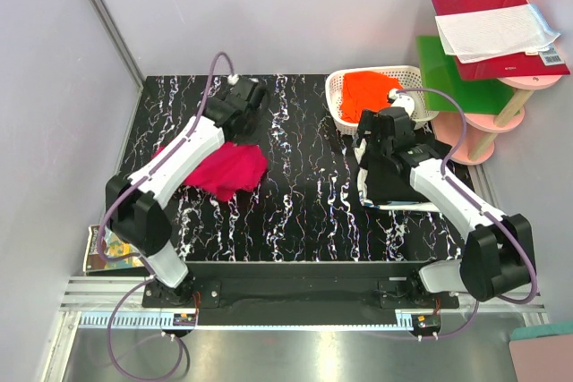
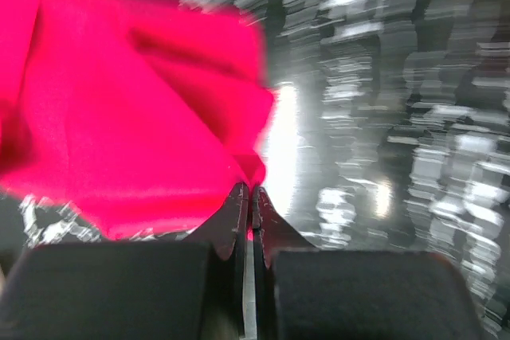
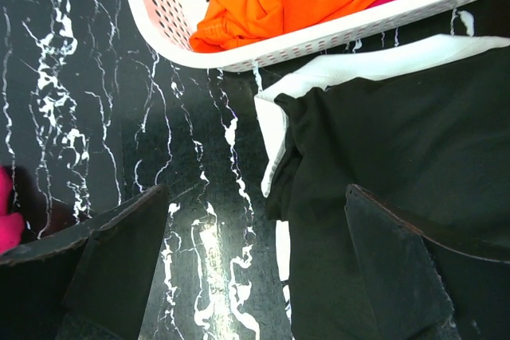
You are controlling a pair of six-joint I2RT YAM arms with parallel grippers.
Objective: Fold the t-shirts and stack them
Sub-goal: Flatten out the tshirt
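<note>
A magenta t-shirt (image 1: 228,170) lies bunched on the left of the black marbled table (image 1: 304,203). My left gripper (image 1: 240,124) is shut on its edge. In the left wrist view the jaws (image 2: 249,197) pinch the magenta cloth (image 2: 119,117), and that view is motion-blurred. A black t-shirt (image 1: 394,187) lies on a white one at the right. My right gripper (image 1: 372,145) is open and empty above the black shirt's left edge (image 3: 398,133), straddling it (image 3: 255,276). The white shirt (image 3: 275,117) peeks out underneath.
A white mesh basket (image 1: 338,96) holding an orange shirt (image 1: 369,89) stands at the back right, close to my right gripper; it also shows in the right wrist view (image 3: 335,33). A pink stand (image 1: 501,96) with green and red boards stands off the table's right side.
</note>
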